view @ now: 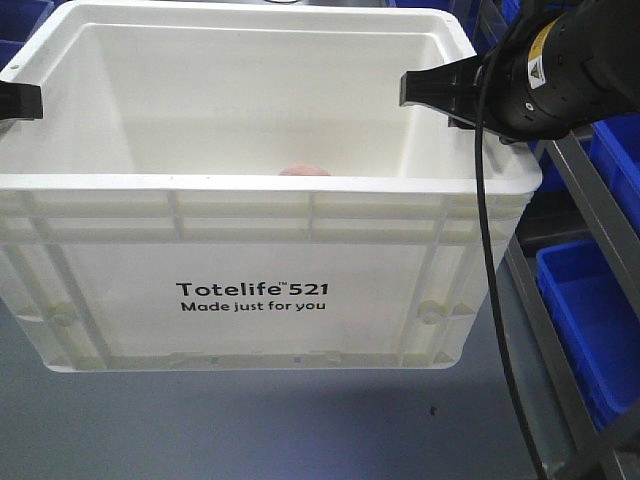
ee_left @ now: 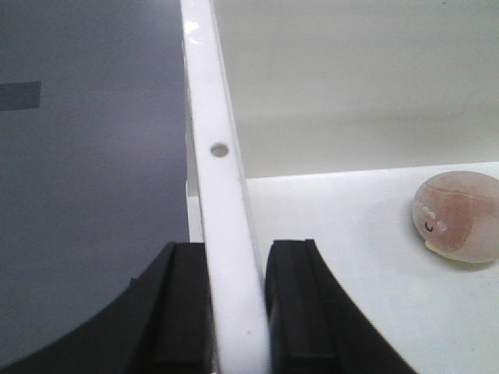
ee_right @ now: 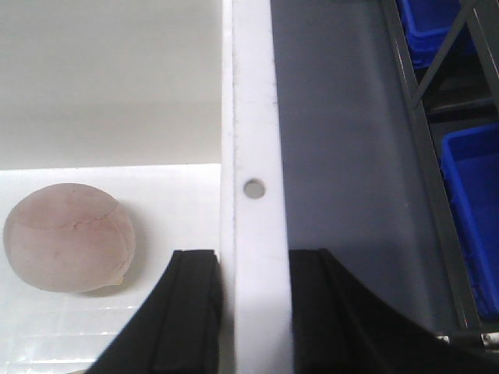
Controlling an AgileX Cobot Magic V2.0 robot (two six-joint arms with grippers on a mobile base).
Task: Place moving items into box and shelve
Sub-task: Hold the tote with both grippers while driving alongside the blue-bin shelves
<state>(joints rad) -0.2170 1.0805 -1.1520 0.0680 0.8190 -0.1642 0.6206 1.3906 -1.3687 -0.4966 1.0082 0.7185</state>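
step: shelving | left gripper [ee_left: 234,265], right gripper [ee_right: 253,269] fingers clamp box [view: 250,290] rims | pink ball [ee_right: 69,238] inside | next: level carry, shelf [view: 595,215] 3 o'clock

Cream tote [view: 120,290], pale pink ball [ee_right: 69,238] inside

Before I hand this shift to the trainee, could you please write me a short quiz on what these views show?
1. True or false: the left gripper and the right gripper are each shut on the rim of the box, on opposite sides.
2. Where is the pink ball? A: on the floor of the box. B: held by the left gripper. C: balanced on the rim.
3. What colour are the bins on the rack to the right of the box in the front view?
Key: 1 true; 2 A; 3 blue.
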